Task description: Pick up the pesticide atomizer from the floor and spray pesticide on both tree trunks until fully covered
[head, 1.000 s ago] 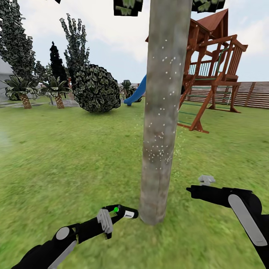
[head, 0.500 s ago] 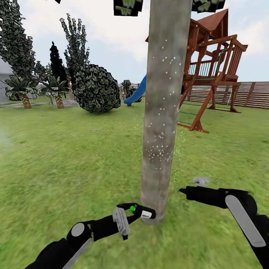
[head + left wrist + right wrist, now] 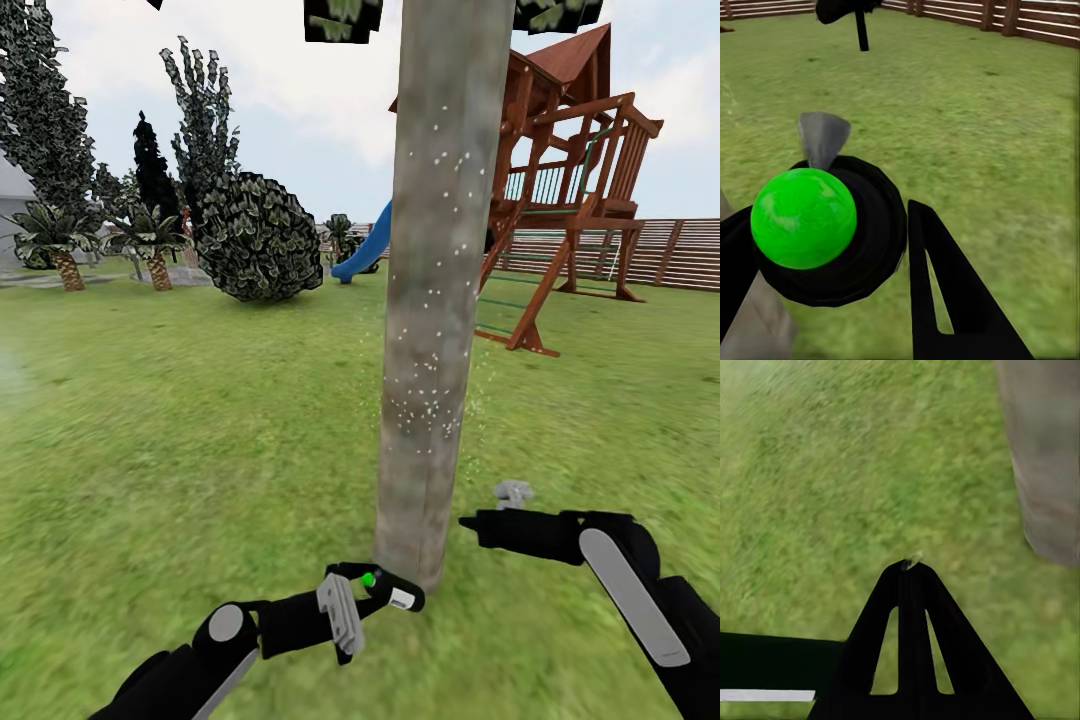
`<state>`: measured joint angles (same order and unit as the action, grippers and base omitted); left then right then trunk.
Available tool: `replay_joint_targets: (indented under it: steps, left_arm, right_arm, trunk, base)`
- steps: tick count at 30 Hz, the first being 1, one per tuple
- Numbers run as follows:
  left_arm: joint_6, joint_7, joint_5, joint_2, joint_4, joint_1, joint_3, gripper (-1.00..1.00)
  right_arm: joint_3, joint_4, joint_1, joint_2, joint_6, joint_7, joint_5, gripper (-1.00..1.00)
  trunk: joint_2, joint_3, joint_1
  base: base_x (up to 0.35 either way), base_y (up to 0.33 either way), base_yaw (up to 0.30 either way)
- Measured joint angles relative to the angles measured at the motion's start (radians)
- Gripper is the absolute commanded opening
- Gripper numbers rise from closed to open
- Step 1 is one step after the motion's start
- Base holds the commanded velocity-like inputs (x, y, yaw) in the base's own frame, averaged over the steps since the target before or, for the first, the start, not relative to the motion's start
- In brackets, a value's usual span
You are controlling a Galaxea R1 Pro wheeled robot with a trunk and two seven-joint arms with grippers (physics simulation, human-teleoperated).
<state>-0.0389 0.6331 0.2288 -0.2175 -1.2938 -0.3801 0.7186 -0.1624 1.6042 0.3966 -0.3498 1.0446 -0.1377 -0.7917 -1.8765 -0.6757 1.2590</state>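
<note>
Grass lawn [image 3: 200, 420] spreads all around me, with palms [image 3: 60, 245] and a round bush [image 3: 258, 238] far off at the left. My left gripper [image 3: 372, 585] is clamped around the pesticide atomizer [image 3: 385, 588], holding it low at the foot of the tree trunk [image 3: 430, 300], the bottle clear of the bark. White specks [image 3: 425, 410] dot the trunk's middle. My right gripper [image 3: 470, 522] hovers right of the trunk, fingers pressed together, empty. Beyond stand a wooden playhouse [image 3: 570, 170] and slat fence [image 3: 670, 250].

The slim dark pesticide atomizer [image 3: 385, 590] with a pale label lies nearly level, nozzle clear of the trunk's base. The thick mottled grey-brown tree trunk [image 3: 430, 300] stands upright on green grass, dotted with tiny white pesticide specks [image 3: 425, 410].
</note>
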Motion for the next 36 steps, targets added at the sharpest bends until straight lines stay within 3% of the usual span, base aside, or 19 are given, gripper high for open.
replay_joint_targets:
  steps: [8,13,18,22,32,36]
  left_arm:
    - [0.001,0.002,-0.006,0.004,0.0,0.001,0.0,-1.0]
    - [0.001,0.002,-0.006,0.004,0.0,0.001,0.0,-1.0]
    - [0.001,0.002,-0.006,0.004,0.0,0.001,0.0,-1.0]
    - [0.001,0.002,-0.006,0.004,0.0,0.001,0.0,-1.0]
    - [0.001,0.002,-0.006,0.008,0.0,0.001,0.0,-1.0]
    - [0.001,0.002,-0.006,0.011,0.0,0.001,0.001,-1.0]
  right_arm:
    - [-0.008,0.0,0.005,0.001,0.0,0.0,-0.004,-1.0]
    - [-0.056,0.0,0.015,0.0,0.0,0.0,-0.005,-1.0]
    - [-0.069,0.0,0.02,0.0,0.0,0.0,-0.004,-1.0]
    - [-0.105,0.0,0.021,0.001,0.0,0.0,-0.004,-1.0]
    - [-0.115,0.0,0.021,0.002,0.0,0.0,-0.004,-1.0]
    - [-0.139,0.0,0.021,0.015,0.0,0.0,-0.005,-1.0]
  trunk:
    - [0.0,0.0,0.0]
    - [0.0,0.0,0.0]
    - [0.0,0.0,0.0]
    - [0.0,0.0,0.0]
    - [0.0,0.0,0.0]
    - [0.0,0.0,0.0]
  base:
    - [0.0,0.0,0.0]
    - [0.0,0.0,0.0]
    - [0.0,0.0,0.0]
    - [0.0,0.0,0.0]
    - [0.0,0.0,0.0]
    - [0.0,0.0,0.0]
